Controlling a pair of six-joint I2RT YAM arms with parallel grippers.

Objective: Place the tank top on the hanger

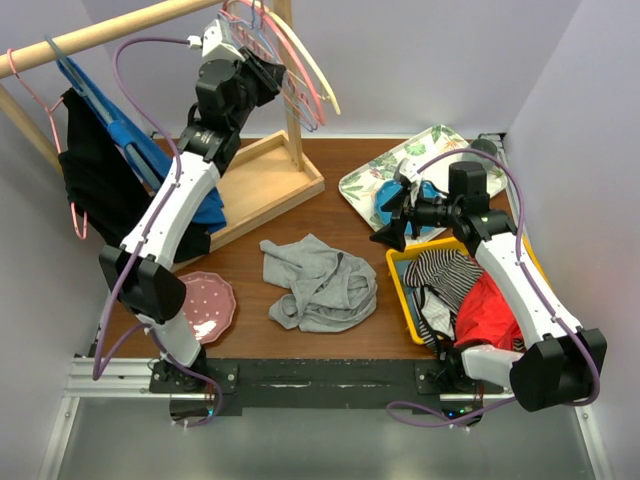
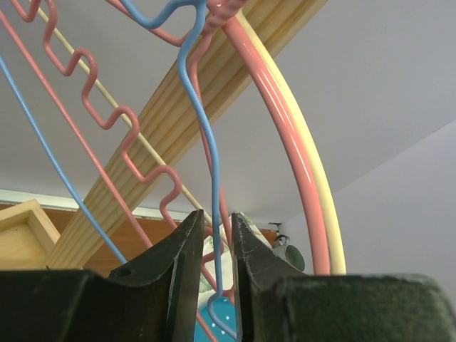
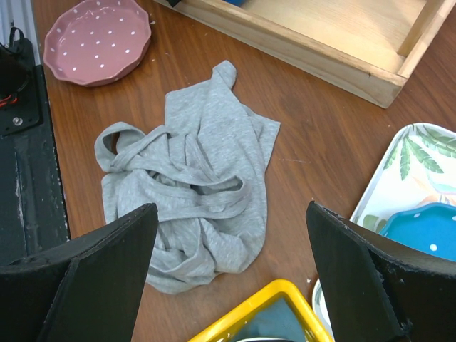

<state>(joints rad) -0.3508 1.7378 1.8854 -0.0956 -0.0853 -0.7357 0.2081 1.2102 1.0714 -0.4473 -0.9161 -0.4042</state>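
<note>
The light-grey tank top (image 1: 320, 285) lies crumpled on the brown table, its straps tangled; it also shows in the right wrist view (image 3: 199, 178). The thin pale-blue hanger (image 2: 212, 164) hangs among pink hangers (image 2: 114, 121) and a cream one on the wooden rack. My left gripper (image 1: 262, 70) is raised to that bunch. Its wire runs between my left gripper's (image 2: 216, 217) jaws, which are narrowly apart with a small gap on each side. My right gripper (image 1: 395, 225) is wide open and empty, above the table just right of the tank top (image 3: 231, 214).
A yellow basket (image 1: 400, 295) at right holds a striped garment (image 1: 440, 275) and a red one (image 1: 490, 305). A floral tray (image 1: 365, 180) with a blue dish sits behind it. A pink plate (image 1: 205, 300) is front left. The wooden rack base (image 1: 270, 180) and dark hung clothes (image 1: 100, 190) fill the left.
</note>
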